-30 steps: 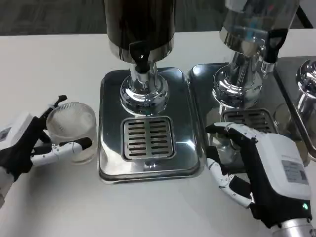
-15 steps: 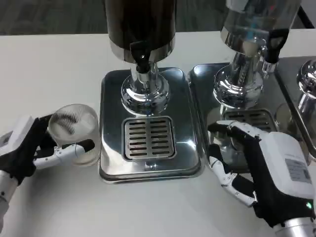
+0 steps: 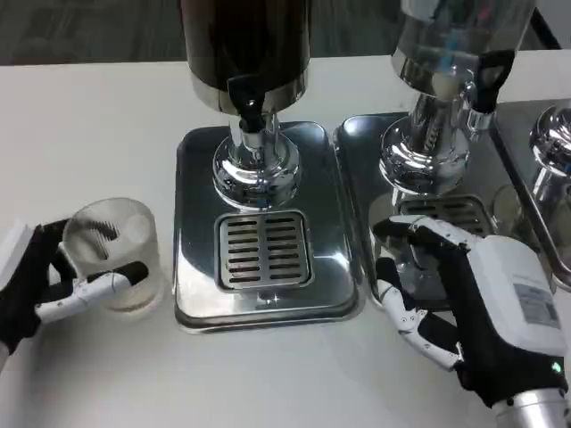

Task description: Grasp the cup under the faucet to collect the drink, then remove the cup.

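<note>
A clear, ribbed cup (image 3: 111,254) stands out at the left of the steel drip tray (image 3: 198,178), away from the black faucet (image 3: 248,105) of the dark drink dispenser (image 3: 245,45). My left hand (image 3: 40,285) grips the cup from the left, with one finger across its front and the thumb behind. I cannot tell whether there is any drink in it. My right hand (image 3: 464,303) hovers at the front of the neighbouring tray (image 3: 357,169), fingers curved and apart, holding nothing that I can make out.
A second, clear dispenser (image 3: 446,53) with its own black tap stands on the right tray. A third chrome base (image 3: 553,143) shows at the right edge. Bare white table (image 3: 89,116) lies to the left and in front.
My left hand has drawn the cup a little leftwards and towards me, away from the drip tray. The view has shifted slightly. The right hand has barely moved.
</note>
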`<state>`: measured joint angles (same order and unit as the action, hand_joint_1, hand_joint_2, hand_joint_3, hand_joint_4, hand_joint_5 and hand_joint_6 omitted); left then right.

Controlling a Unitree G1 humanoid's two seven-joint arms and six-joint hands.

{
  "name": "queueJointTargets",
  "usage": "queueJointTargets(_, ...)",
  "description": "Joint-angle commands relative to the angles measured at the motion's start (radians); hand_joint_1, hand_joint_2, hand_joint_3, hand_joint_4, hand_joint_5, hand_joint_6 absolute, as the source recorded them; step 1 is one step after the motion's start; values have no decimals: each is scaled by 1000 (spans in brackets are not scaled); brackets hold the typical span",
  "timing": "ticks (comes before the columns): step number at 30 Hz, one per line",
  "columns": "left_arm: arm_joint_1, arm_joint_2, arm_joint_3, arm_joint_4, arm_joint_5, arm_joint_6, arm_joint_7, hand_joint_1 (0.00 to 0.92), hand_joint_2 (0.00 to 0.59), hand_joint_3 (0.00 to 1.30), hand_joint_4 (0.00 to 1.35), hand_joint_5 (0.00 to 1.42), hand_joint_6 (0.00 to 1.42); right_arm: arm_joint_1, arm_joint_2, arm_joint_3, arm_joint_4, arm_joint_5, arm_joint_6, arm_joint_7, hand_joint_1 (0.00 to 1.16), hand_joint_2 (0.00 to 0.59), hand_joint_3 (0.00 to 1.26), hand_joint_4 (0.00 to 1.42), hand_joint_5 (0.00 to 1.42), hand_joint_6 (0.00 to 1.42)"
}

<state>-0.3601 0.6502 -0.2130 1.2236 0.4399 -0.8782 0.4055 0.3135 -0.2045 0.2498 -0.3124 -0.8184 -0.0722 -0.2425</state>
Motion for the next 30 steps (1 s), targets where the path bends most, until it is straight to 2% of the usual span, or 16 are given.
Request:
queueJointTargets(1, 4, 36, 32, -34, -4, -46, 40, 238, 151, 518, 596, 966, 1318, -8, 2, 1, 11, 11, -7, -7, 484, 450, 414, 361, 372, 342)
queueJointTargets(8, 9, 44, 59, -52, -3, -72, 44, 234, 149, 518, 597, 966, 1321, -6, 3, 2, 12, 11, -8, -11, 484, 450, 412, 361, 372, 342)
queueJointTargets(15, -8, 29, 52, -64, 6, -86, 26, 233, 148, 518, 597, 966, 1307, -2, 5, 3, 10, 10, -7, -15, 484, 450, 412, 361, 372, 342)
queueJointTargets(25, -82, -50, -1, -74, 53, -85, -9, 233, 148, 518, 597, 966, 1305, 18, 11, 1, -25, 2, -3, -22, 484, 450, 412, 361, 372, 342)
queueJointTargets(30, -106, -70, -21, -64, 72, -76, -24, 233, 148, 518, 597, 966, 1305, 26, 19, 3, -38, -5, -1, -26, 484, 451, 412, 361, 372, 342)
